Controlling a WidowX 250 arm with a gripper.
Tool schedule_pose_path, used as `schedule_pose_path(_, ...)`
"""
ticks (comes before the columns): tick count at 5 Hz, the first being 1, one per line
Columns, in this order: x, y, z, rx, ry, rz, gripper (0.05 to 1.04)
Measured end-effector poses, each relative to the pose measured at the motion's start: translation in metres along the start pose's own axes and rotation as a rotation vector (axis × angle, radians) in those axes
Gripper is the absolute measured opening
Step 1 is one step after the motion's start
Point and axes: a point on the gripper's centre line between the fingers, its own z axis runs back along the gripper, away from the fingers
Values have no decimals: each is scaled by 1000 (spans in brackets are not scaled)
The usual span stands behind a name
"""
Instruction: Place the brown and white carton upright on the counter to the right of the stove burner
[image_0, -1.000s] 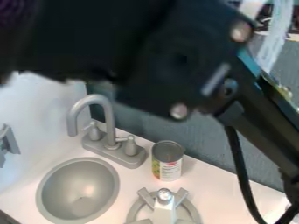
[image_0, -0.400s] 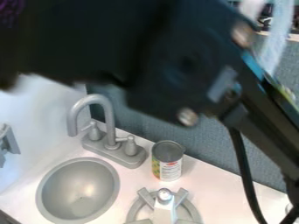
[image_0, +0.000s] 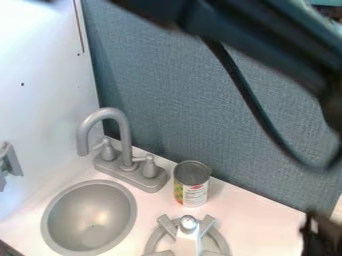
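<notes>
Your arm (image_0: 267, 45) has swung up, uncovering more backdrop (image_0: 160, 85); 1 can (image_0: 192, 185) stands unmoved and ungrasped, well left of your gripper (image_0: 319, 235). You cannot tell whether that's released or clenched.

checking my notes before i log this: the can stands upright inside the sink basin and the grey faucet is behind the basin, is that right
Not quite: the can isn't inside the sink basin. The camera view shows it upright on the white counter. The grey faucet is behind the basin, as you say.
</notes>
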Motion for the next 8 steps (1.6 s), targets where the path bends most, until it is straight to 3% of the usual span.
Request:
schedule_pose_path(1, 24, 29, 20, 11, -93, 99, 814)
schedule_pose_path(2, 48, 51, 25, -2, -156, 217, 814)
schedule_pose_path(3, 66, 73, -7, -21, -84, 239, 814)
schedule_pose_path(5, 90, 82, -41, -66, -11, 258, 814)
schedule_pose_path(8, 102, 82, -76, -90, 68, 279, 814)
